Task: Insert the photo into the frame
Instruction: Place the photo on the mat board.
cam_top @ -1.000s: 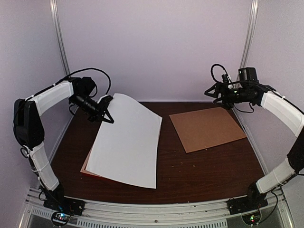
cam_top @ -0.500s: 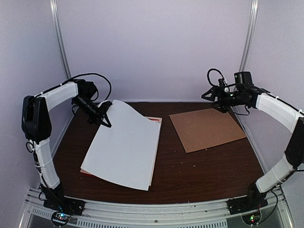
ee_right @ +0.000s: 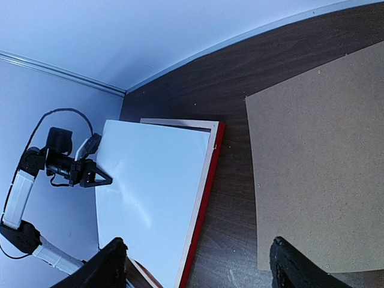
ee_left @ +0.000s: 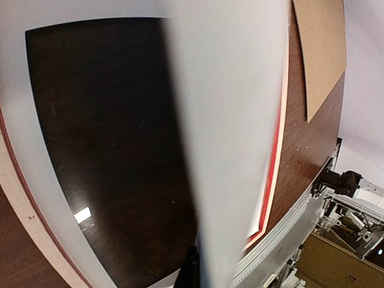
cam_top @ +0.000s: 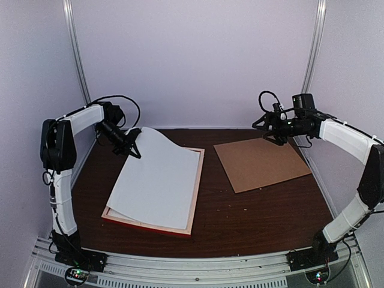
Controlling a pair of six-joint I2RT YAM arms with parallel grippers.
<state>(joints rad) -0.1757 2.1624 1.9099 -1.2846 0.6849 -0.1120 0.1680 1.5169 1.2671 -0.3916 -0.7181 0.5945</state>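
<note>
The photo (cam_top: pixel 159 180) shows only its white back; its printed side is hidden. It lies over the frame (cam_top: pixel 194 186), which rests flat on the table with pale wood up and a red edge showing along its near and right sides. My left gripper (cam_top: pixel 133 147) is shut on the photo's far left corner and holds that corner slightly raised. In the left wrist view the photo (ee_left: pixel 234 120) fills the middle, with one dark finger (ee_left: pixel 192 271) beside it and the frame's red edge (ee_left: pixel 273 174) beyond. My right gripper (cam_top: pixel 268 129) is open and empty above the table's back right. Its view shows the photo (ee_right: pixel 150 192) and frame (ee_right: pixel 207 180).
A plain brown backing board (cam_top: pixel 261 162) lies flat at the back right, right of the frame; it also shows in the right wrist view (ee_right: pixel 318 168). A white mat border (ee_left: pixel 17 90) lies in the frame under the photo. Walls stand close at left, right and back.
My left gripper has moved back and down with the sheet. The photo has come down onto the frame, uncovering its right and near rails. The right gripper has shifted slightly left.
</note>
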